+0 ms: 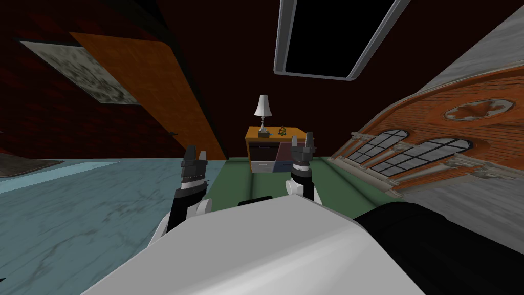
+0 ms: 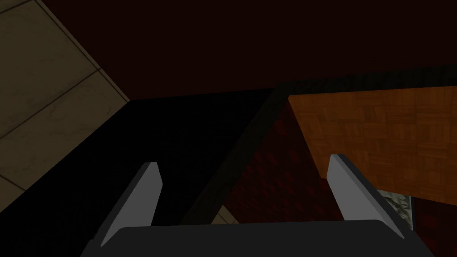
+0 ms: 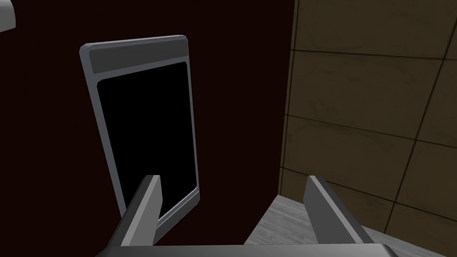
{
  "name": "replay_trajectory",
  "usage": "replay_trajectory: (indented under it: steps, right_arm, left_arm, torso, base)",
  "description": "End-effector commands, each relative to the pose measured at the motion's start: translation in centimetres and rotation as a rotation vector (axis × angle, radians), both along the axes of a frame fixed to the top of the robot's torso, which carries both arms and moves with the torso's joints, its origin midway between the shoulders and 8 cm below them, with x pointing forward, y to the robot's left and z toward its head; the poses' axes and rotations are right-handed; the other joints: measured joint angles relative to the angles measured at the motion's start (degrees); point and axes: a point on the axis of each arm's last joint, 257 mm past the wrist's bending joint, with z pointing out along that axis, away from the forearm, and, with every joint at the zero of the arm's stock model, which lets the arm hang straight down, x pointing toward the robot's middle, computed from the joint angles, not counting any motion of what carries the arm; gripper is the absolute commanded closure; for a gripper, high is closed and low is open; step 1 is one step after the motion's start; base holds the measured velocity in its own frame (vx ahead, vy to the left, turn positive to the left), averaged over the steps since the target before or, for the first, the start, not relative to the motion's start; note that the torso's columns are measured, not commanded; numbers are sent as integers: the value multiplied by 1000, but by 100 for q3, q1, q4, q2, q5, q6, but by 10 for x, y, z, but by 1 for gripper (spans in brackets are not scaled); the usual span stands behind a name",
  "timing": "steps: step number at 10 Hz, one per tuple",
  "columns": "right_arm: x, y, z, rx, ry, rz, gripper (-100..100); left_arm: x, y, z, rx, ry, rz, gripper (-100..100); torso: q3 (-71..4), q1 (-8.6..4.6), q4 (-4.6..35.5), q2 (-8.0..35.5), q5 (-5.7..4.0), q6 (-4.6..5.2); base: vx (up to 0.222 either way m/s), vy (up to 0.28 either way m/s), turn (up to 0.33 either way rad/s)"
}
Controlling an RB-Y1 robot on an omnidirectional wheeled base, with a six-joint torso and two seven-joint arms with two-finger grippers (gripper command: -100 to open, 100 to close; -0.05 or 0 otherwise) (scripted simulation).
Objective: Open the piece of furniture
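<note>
A small orange-topped nightstand (image 1: 271, 134) stands against the dark far wall, ahead of me across a green rug (image 1: 240, 179). Its front shows a dark upper drawer (image 1: 264, 151), a grey lower drawer (image 1: 264, 164) and a pinkish drawer above a bluish one on the right side (image 1: 284, 157). A white lamp (image 1: 263, 116) and a small ornament (image 1: 282, 131) sit on top. My left gripper (image 1: 195, 155) is raised left of the nightstand, open and holding nothing. My right gripper (image 1: 302, 142) is open too, overlapping the nightstand's right edge in the head view and still short of it.
An orange wooden door (image 1: 153, 87) stands on the left wall. A grey-framed window (image 1: 332, 36) with a black area hangs above the nightstand. A brick facade with arched windows stands to the right. Pale blue floor (image 1: 66, 215) spreads to the left.
</note>
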Motion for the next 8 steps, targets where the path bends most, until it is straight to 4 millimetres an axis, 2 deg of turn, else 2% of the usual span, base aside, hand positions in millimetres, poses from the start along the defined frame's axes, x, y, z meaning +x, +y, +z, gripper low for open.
replay_trajectory:
  steps: [1, 8]
  right_arm:
    - [0, 0, 0, 0, 0, 0, 0]
    - [0, 0, 0, 0, 0, 0, 0]
  left_arm:
    - [0, 0, 0, 0, 0, 0, 0]
    - [0, 0, 0, 0, 0, 0, 0]
  torso:
    - [-467, 0, 235, 232, 0, 0]
    - [-6227, 0, 3114, 3116, 0, 0]
  base:
    - [0, 0, 0]
    - [0, 0, 0]
